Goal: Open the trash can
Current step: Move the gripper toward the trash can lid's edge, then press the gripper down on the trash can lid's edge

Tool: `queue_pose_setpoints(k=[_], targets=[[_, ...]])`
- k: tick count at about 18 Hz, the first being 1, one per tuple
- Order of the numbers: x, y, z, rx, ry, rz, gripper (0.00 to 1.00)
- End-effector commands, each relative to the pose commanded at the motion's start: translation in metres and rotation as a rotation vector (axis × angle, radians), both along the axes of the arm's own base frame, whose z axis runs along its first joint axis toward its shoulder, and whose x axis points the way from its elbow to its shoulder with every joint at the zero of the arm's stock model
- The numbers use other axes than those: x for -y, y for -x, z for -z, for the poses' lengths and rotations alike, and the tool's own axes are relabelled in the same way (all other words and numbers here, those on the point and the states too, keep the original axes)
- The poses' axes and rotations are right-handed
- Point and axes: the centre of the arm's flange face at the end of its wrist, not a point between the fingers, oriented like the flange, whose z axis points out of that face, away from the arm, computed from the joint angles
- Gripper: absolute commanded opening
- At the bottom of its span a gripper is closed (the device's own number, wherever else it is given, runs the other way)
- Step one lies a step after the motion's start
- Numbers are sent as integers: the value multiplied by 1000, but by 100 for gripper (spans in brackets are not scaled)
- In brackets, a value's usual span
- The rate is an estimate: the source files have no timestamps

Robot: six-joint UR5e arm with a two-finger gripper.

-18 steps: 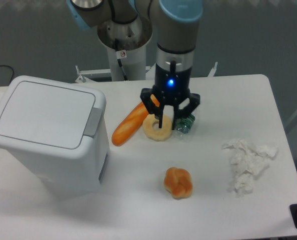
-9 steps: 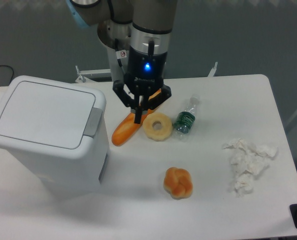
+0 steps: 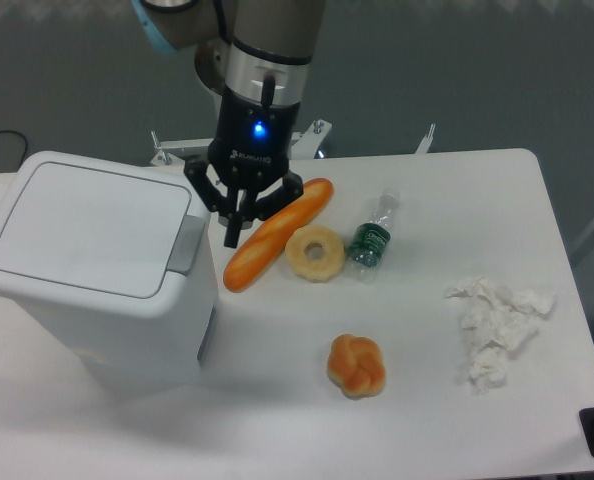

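Observation:
The trash can (image 3: 92,265) is a large white boxy bin at the left of the table, its flat lid down. A grey latch tab (image 3: 186,244) sits on its right upper edge. My gripper (image 3: 235,234) hangs just right of that tab, above the table, pointing down. Its fingers are drawn together with nothing between them.
A baguette (image 3: 275,233) lies just right of the gripper, then a ring-shaped bun (image 3: 315,253) and a small plastic bottle (image 3: 371,240). A round bread roll (image 3: 356,364) sits nearer the front. Crumpled white paper (image 3: 495,325) lies at the right.
The gripper has travelled left across the table, from over the ring bun and bottle to beside the bin's latch tab. Its fingers have drawn together. Nothing else moved.

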Motion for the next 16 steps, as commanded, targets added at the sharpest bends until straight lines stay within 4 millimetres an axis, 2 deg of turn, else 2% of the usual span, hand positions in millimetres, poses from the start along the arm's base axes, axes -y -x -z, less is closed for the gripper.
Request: queue_pose_setpoints(k=[5,16], targets=[[-12,-9,10,17,10,23,7],[-12,-10,13,22,15,25,7]])
